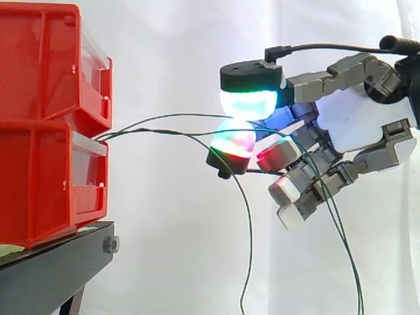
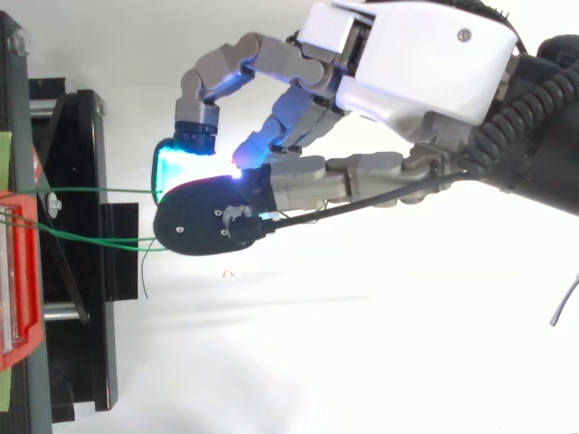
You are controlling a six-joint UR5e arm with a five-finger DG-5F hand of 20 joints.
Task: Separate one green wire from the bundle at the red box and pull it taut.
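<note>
1. At 3 o'clock in the side view, the hand point(image 1: 357, 121) pinches one green wire point(image 1: 164, 118) between two glowing pads point(image 1: 248, 103).
2. Toward 9 o'clock that wire runs, slightly bowed, to the red box point(image 1: 46, 177).
3. Neighbouring wires point(image 1: 251, 226) hanging toward 6 o'clock could snag and drag along.

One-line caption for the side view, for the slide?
Hand pinches a green wire between its glowing pads, beside stacked red bins.

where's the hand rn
In the side view the hand sits right of the red bins, apart from them, pinching a green wire that runs from the bins.
</note>
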